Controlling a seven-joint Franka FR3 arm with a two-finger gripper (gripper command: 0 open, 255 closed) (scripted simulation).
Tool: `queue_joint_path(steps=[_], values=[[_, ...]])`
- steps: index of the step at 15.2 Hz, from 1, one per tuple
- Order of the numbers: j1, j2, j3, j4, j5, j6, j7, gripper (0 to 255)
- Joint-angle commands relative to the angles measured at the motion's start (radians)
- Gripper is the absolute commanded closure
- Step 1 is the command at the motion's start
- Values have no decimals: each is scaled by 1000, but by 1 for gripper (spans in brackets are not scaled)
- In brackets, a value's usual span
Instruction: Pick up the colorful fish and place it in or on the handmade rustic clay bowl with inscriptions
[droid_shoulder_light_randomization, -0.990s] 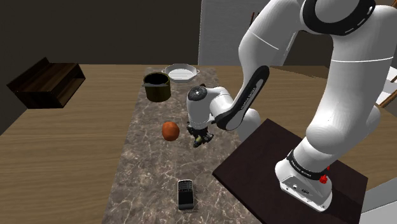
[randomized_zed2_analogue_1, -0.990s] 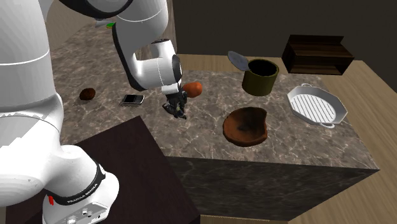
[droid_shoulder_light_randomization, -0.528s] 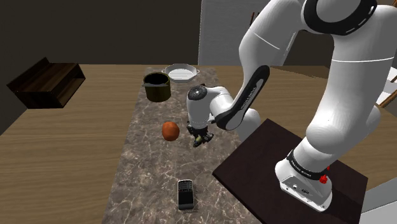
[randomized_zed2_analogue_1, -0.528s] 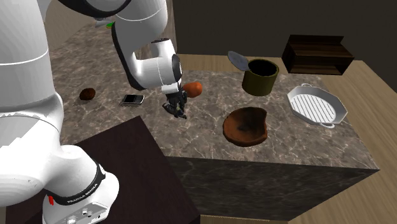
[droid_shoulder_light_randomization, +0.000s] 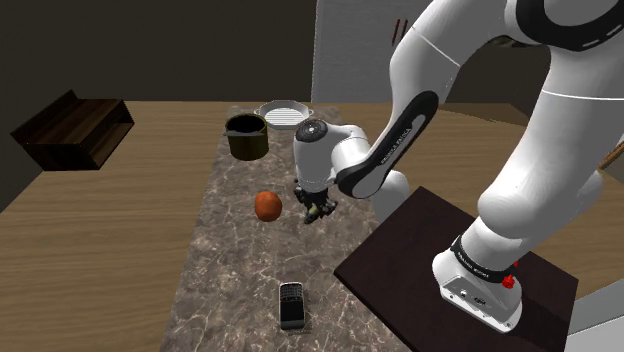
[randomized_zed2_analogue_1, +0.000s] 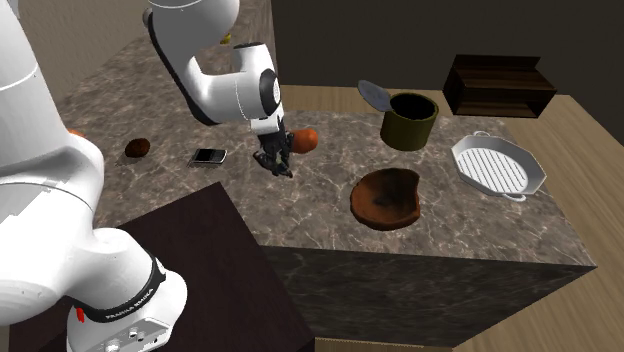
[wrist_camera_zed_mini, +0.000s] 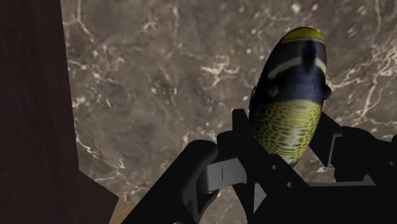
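The arm (droid_shoulder_light_randomization: 545, 150) is built of fat, glossy white shells, rounded like pipe bends, with dark grey rings and round caps where the segments meet, and a long black inlay (droid_shoulder_light_randomization: 401, 139) running down the side of the slimmer forearm. Its foot carries a black band (droid_shoulder_light_randomization: 480, 265) with small white lettering too fine to read, a red button (droid_shoulder_light_randomization: 508, 281) just beside it, and a few tiny dark dots on the white base below. The gripper (wrist_camera_zed_mini: 284, 137) is all black and blocky, with angular fingers (wrist_camera_zed_mini: 240, 137) and flat, matte faces.
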Motion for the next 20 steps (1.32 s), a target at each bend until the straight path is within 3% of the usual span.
queue_joint_path(steps=[1, 11, 20], values=[[-21, -33, 29, -7, 51, -11, -39, 255], [-100, -229, 152, -31, 353, -77, -268, 255], [-76, -402, 152, -18, 594, -177, -458, 255]])
